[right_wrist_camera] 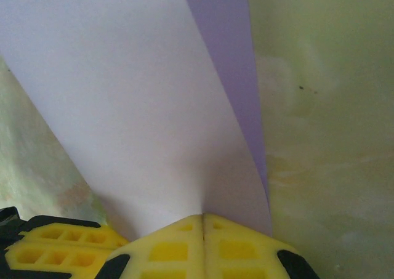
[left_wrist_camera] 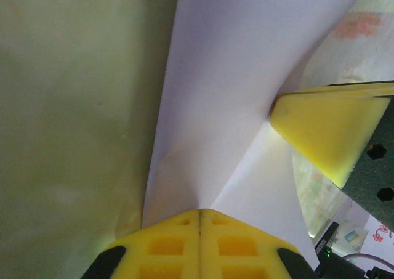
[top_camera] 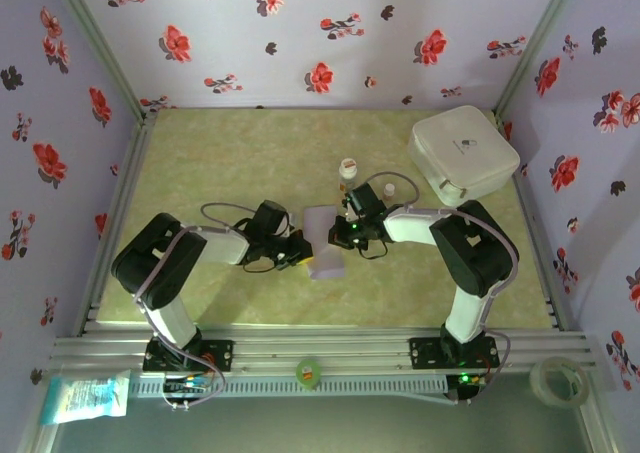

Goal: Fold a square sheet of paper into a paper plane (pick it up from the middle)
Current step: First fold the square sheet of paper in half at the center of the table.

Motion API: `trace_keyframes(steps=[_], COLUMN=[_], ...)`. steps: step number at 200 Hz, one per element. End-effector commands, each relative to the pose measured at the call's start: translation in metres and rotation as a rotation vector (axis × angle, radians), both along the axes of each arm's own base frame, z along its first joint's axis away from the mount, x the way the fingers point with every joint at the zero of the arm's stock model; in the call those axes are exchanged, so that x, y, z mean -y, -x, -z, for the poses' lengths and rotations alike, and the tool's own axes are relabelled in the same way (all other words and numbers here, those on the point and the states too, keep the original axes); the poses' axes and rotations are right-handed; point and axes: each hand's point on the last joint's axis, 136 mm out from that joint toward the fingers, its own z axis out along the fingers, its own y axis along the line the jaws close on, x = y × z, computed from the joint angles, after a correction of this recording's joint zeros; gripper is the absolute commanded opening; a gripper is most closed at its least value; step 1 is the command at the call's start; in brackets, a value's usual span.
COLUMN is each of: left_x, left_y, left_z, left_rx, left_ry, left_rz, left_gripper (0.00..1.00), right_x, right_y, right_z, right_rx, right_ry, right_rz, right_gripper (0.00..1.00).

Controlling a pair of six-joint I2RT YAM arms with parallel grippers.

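The paper (top_camera: pixel 325 263) sits near the middle of the worktop (top_camera: pixel 220 163), pinched from both sides. The left hand (top_camera: pixel 306 250) is clenched on its 8 o'clock edge, yellow fingers (left_wrist_camera: pixel 166 248) pressed together over the lilac sheet. The right hand (top_camera: pixel 347 235) is clenched on the edge at about 2 o'clock. Between the two grips the sheet bows and creases rather than lying flat. Two small bottles (top_camera: pixel 348 168) stand at the paper's 12 to 1 o'clock, and the white box (top_camera: pixel 463 153) lies further off at 2 o'clock.
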Motion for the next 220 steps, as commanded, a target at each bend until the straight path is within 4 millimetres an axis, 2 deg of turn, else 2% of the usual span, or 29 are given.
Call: trace_keyframes(steps=[1,54,71,92,116,136,186,206,220], left_x=[-0.026,-0.007,0.001,0.013,0.023,0.024,-0.012,-0.021,-0.021], left_y=[0.023,0.001,-0.002,-0.003,0.002,0.01,0.04,0.049,0.05], left_z=[0.029,-0.029,-0.039,-0.041,-0.031,-0.016,0.028,0.032,0.026], left_rx=[-0.064,0.058,0.063,0.049,0.023,-0.008,-0.068,-0.076,-0.06], left_ry=[-0.146,-0.04,0.0,0.053,0.063,0.041,-0.079,-0.097,-0.083], left_rz=[0.032,0.022,0.016,0.022,0.04,0.052,0.047,0.045,0.046], left_gripper=[0.0,0.0,0.0,0.0,0.0,0.0,0.0,0.0,0.0], right_x=[0.034,0.034,0.034,0.033,0.032,0.034,0.035,0.037,0.038], right_y=[0.021,0.019,0.019,0.02,0.019,0.021,0.024,0.024,0.023], right_z=[0.036,0.034,0.033,0.034,0.035,0.036,0.039,0.04,0.04], right_rx=[-0.089,-0.082,-0.082,-0.083,-0.084,-0.088,-0.093,-0.093,-0.089], right_ry=[0.169,0.168,0.166,0.166,0.161,0.167,0.171,0.178,0.181], right_rz=[0.044,0.048,0.05,0.05,0.05,0.047,0.05,0.054,0.058], right_gripper=[0.0,0.0,0.0,0.0,0.0,0.0,0.0,0.0,0.0])
